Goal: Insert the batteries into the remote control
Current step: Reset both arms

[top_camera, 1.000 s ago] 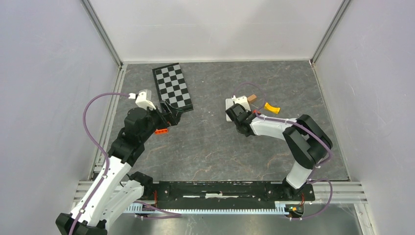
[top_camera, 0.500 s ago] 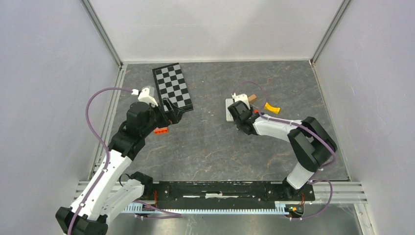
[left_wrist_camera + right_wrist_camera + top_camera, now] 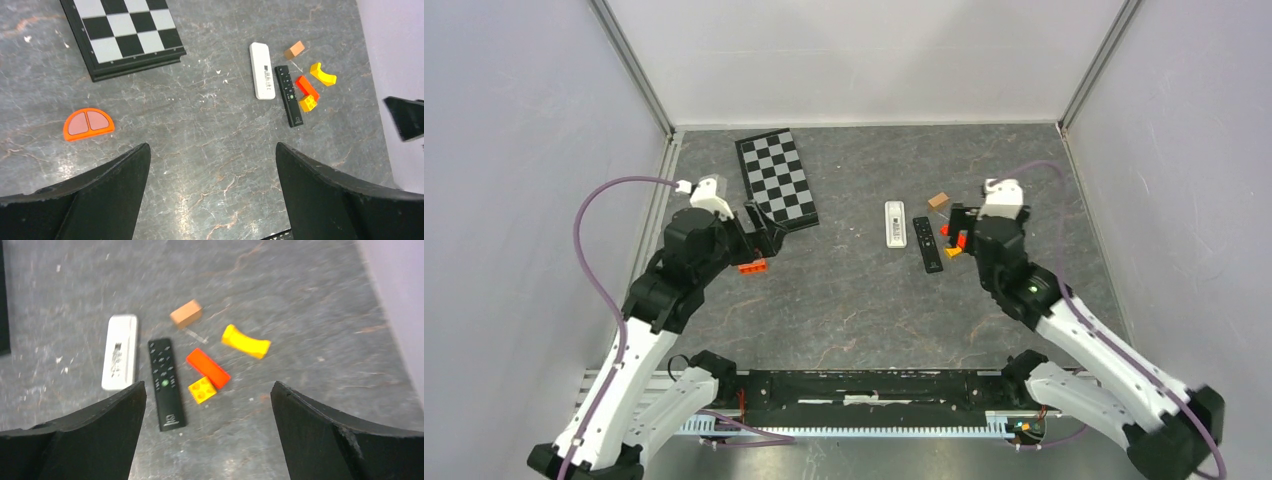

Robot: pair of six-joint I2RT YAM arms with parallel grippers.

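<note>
Both pincers spread wide, nothing held. The right pincer (image 3: 207, 385) hangs above the black remote (image 3: 166, 384) and white remote (image 3: 120, 352), which lie side by side on the desk (image 3: 300, 290) with blocks (image 3: 208, 368) just to their right. The left pincer (image 3: 211, 150) hovers near the chessboard (image 3: 125, 35).

No battery clearly seen. A thin grey sliver (image 3: 194, 335) by the brown block (image 3: 185, 313) is too small to tell.

Step, likely: backing away from the remotes. Next move: likely keep drawing the arms back.

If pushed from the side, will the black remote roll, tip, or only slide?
The black remote lies flat and looks slim and boxy, so it would probably slide or pivot, not roll. It seems stiff and light, likely plastic. The red block lies close beside it, so a sideways push may shove that.
</note>
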